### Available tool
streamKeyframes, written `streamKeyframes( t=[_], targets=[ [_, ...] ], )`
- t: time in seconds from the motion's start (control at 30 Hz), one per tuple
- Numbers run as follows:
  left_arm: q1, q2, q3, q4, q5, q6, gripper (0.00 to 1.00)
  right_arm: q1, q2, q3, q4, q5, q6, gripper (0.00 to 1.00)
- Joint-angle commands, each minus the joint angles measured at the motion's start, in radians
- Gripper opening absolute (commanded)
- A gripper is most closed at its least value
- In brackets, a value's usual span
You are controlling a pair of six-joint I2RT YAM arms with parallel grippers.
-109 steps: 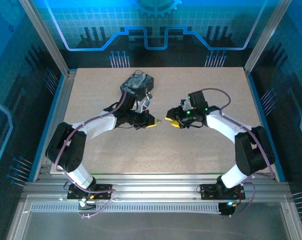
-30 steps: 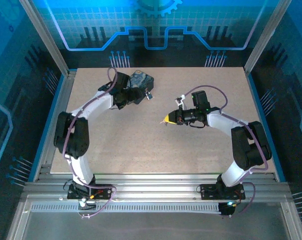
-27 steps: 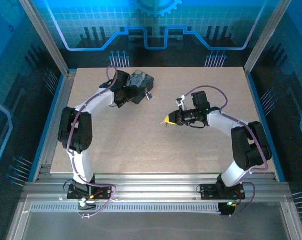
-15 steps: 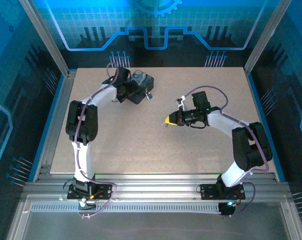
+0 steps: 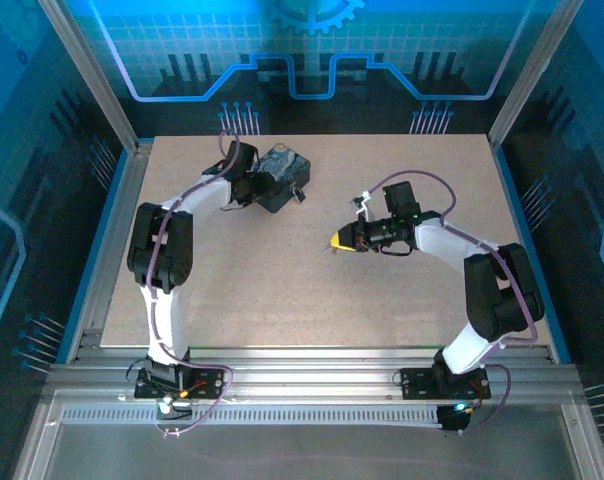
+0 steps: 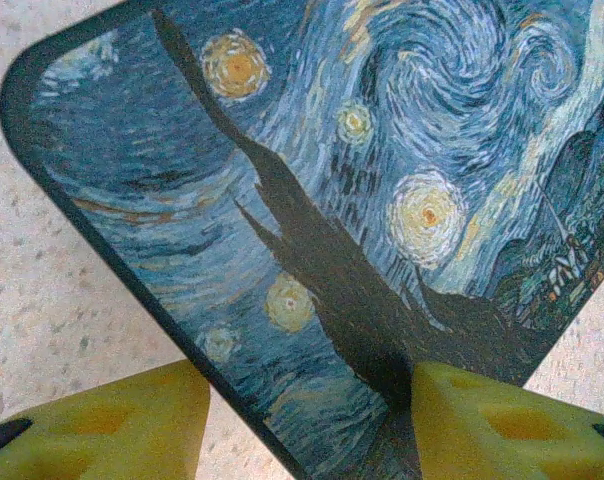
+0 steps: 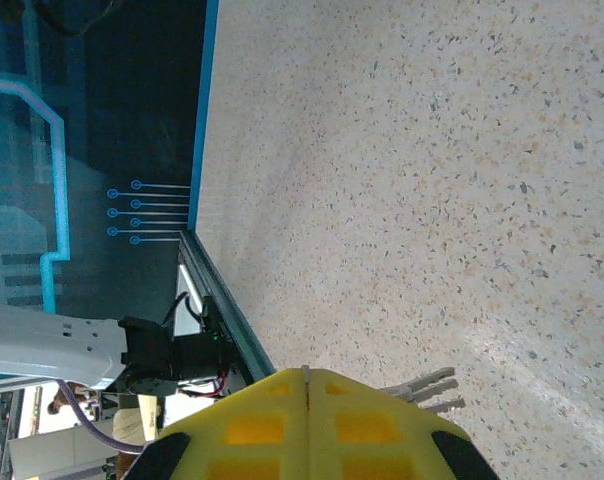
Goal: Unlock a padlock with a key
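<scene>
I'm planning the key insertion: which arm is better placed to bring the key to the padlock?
Right. Its tool is shut on the key and sits near the padlock. The left tool straddles a corner of the tin box and carries no key.

Speckled beige tabletop [image 5: 312, 290], aluminium frame [image 5: 92, 75], blue-lit circuit-patterned walls [image 5: 402, 50] behind.

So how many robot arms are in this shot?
2. The left arm reaches to the tin box just left of centre; the right arm points toward the middle of the table. None seem hidden.
</scene>
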Motion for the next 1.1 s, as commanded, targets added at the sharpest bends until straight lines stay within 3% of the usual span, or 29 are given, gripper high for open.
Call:
streamKeyframes(
  t=[0.0, 0.2, 0.43, 0.63, 0.73, 0.87, 1.07],
  targets=[
    [0.002, -0.081, -0.106, -0.107, 0.056, 0.123, 0.55, -0.014, 0.001, 0.033, -0.037, 0.007, -0.02, 0.0],
    [0.002, -0.207, -0.218, -0.165, 0.147, 0.193, 0.55, -0.016, 0.014, 0.047, -0.051, 0.016, -0.017, 0.0],
    [0.002, -0.317, -0.33, -0.266, 0.177, 0.286, 0.54, -0.023, 0.023, 0.056, -0.069, 0.029, -0.014, 0.0],
    [0.017, -0.416, -0.359, -0.243, 0.132, 0.229, 0.58, -0.024, 0.03, 0.065, -0.08, 0.035, -0.017, 0.0],
    [0.018, -0.449, -0.333, -0.23, 0.112, 0.183, 0.66, -0.024, 0.025, 0.062, -0.085, 0.038, -0.023, 0.0],
    [0.035, -0.447, -0.313, -0.197, 0.076, 0.117, 0.76, -0.025, 0.012, 0.051, -0.086, 0.042, -0.029, 0.0],
    [0.078, -0.302, -0.23, -0.18, 0.08, 0.113, 0.82, -0.03, 0.003, 0.049, -0.1, 0.039, -0.042, 0.0]
  ],
)
